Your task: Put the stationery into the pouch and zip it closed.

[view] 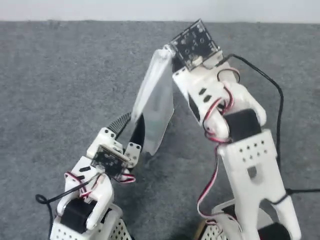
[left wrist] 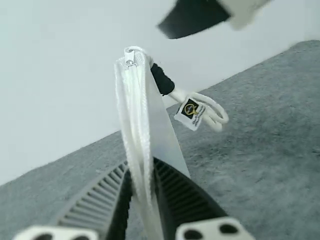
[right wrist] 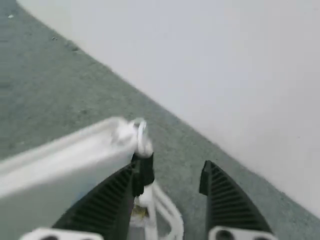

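The pouch (view: 156,97) is held off the table (view: 60,75), stretched at a slant between the two arms. In the left wrist view the zip (left wrist: 136,130) runs from the jaws up to the slider (left wrist: 130,56), which sits at the far end of the pouch. The two sides of the zip lie together along the whole visible length. Beside the slider is a black pull tab (left wrist: 162,80) carrying a white cord loop (left wrist: 212,114) and a small tag (left wrist: 190,110).

The left gripper (left wrist: 142,200) is clamped on the near end of the pouch, its jaws pressed to either side of the zip edge. The right gripper (right wrist: 171,167) stands at the slider end with its jaws apart. The pull tab lies against one finger (right wrist: 120,195), and the other finger (right wrist: 222,200) is clear of it, so nothing is gripped there.

We judge the task to be near its end, since the zip appears drawn fully shut. We cannot make out the contents through the pouch wall, so we infer rather than confirm that the stationery is inside. What is left, in our judgement:

1. Verify that the slider is seated at its end stop.
2. Lower the pouch to the table.
3. Open the left gripper and free the pouch.
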